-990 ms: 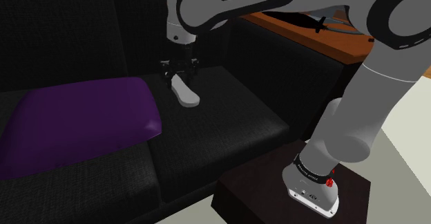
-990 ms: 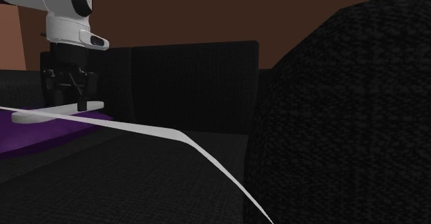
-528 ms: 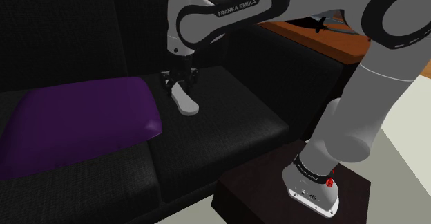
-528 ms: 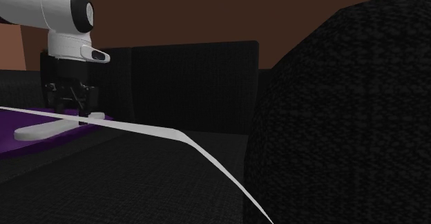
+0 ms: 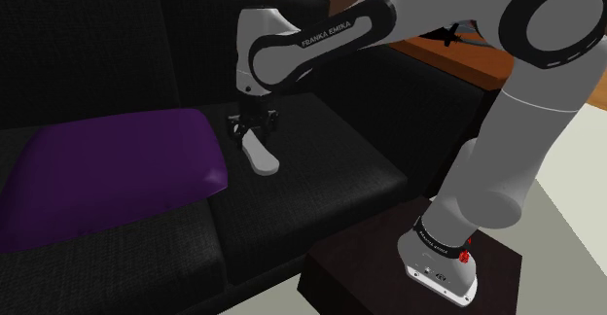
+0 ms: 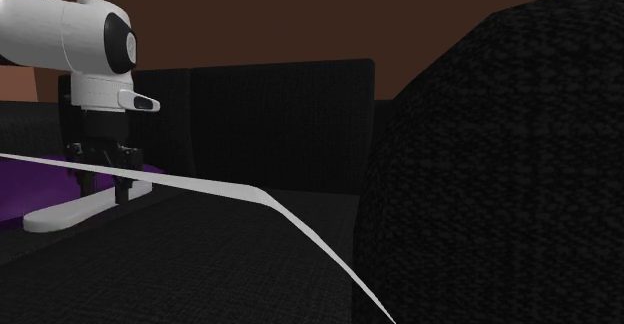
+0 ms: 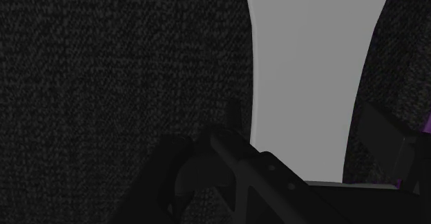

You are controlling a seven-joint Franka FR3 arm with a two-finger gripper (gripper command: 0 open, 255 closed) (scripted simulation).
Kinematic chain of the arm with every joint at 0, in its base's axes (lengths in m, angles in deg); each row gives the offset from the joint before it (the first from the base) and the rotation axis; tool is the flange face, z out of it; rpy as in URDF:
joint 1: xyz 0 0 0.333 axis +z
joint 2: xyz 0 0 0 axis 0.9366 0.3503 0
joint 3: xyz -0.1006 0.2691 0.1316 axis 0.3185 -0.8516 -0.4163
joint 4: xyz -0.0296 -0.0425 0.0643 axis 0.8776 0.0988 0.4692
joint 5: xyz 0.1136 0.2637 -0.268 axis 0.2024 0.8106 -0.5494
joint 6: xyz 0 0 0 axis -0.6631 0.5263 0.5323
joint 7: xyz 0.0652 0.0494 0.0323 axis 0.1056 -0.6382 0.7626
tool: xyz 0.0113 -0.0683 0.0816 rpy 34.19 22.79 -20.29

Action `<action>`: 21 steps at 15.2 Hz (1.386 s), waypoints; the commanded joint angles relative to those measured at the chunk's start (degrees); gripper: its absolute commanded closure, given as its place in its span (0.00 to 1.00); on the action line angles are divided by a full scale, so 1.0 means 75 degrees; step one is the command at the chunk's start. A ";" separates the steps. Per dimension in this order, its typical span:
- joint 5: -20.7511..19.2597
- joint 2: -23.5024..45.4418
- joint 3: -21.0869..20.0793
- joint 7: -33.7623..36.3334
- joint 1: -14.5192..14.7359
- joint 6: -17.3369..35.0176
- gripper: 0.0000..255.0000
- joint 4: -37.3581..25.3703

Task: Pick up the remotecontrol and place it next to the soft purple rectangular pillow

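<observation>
Tool (image 5: 252,134) clasping one white remote (image 5: 261,157), one purple pillow (image 5: 117,172) unheld

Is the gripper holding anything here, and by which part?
The gripper clasps the white remote control by its end nearer the sofa backrest.

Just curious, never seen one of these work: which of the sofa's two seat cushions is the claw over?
The seat cushion on the shoulder view's right, not the one bearing the purple pillow. There the gripper clasps the pale remote.
</observation>
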 commanded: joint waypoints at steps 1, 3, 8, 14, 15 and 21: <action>-0.0013 0.0105 0.0011 -0.0026 -0.0009 0.0195 1.00 0.0085; -0.0027 0.0205 0.0011 -0.0027 -0.0004 0.0388 1.00 0.0180; -0.0050 0.0363 0.0013 -0.0026 0.0004 0.0670 1.00 0.0306; -0.0049 0.0362 0.0013 -0.0026 0.0003 0.0670 0.00 0.0306; -0.0049 0.0362 0.0013 -0.0026 0.0004 0.0671 0.00 0.0307; -0.0011 0.0099 0.0022 -0.0055 -0.0026 0.0188 0.00 0.0087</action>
